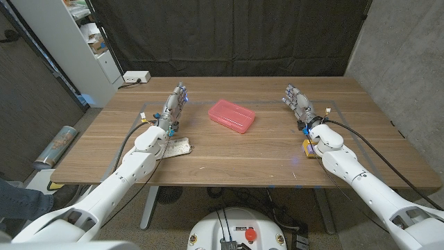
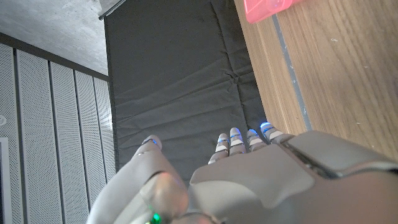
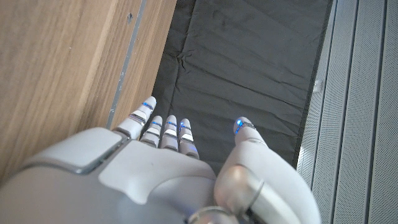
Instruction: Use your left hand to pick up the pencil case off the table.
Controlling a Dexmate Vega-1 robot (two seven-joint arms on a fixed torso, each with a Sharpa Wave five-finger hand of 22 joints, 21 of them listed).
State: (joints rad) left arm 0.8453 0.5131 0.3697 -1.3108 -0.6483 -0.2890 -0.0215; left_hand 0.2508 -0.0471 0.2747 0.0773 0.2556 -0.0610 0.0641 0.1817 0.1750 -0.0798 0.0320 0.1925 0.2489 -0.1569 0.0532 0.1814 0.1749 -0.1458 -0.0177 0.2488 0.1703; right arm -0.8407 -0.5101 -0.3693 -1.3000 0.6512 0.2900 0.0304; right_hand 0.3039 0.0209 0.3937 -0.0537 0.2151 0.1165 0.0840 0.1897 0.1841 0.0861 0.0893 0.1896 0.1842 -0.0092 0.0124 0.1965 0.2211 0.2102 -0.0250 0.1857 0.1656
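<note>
The task has not really started: the pencil case lies untouched on the wooden bench, near the middle and a little toward the far edge, sitting at a slight angle. It is a pink, flat, rectangular box and nothing grips it.

The left hand waits to the case's left, apart from it, with bare bench between them. Its fingers are straight and apart, and it holds nothing; the left wrist view shows the same hand with fingers reaching out along the bench edge and a corner of the pink case ahead and off to one side. The right hand stands on the other side of the case, also empty with fingers spread, and plays no part in this job.

What is left, by my reckoning, is everything: reach the left hand across to the case, close the fingers round it, and lift it off the bench.
</note>
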